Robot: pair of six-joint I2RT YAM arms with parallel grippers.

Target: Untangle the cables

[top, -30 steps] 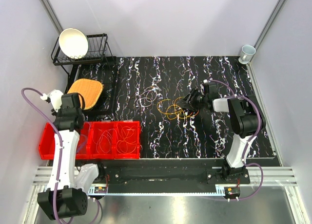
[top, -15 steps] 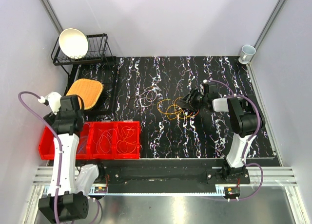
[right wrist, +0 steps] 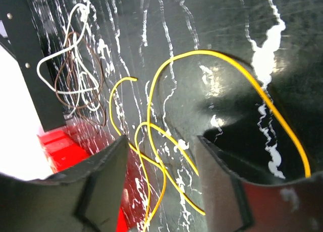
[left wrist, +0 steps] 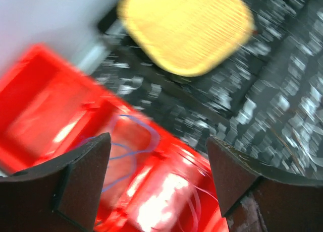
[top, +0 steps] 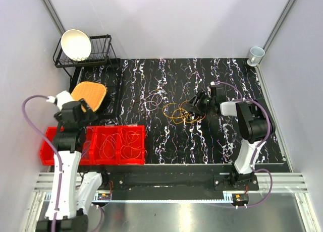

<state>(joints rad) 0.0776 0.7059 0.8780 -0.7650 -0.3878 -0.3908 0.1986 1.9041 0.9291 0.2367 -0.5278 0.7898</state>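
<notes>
Yellow cables lie in loops mid-mat, beside a white and brown tangle. My right gripper is open and low over the yellow loops. In the right wrist view the yellow cables run between the open fingers of my right gripper, and the white and brown tangle lies beyond. My left gripper is open and empty above the red bin. The blurred left wrist view shows my left gripper over a blue cable and a whitish cable in the bin's compartments.
The red bin has four compartments, with cable loops in all but the leftmost one. An orange woven pad, a dish rack with a white bowl and a cup stand at the back.
My left arm has swung its wrist back and to the right over the red bin's left end. My right gripper stays over the yellow cables.
</notes>
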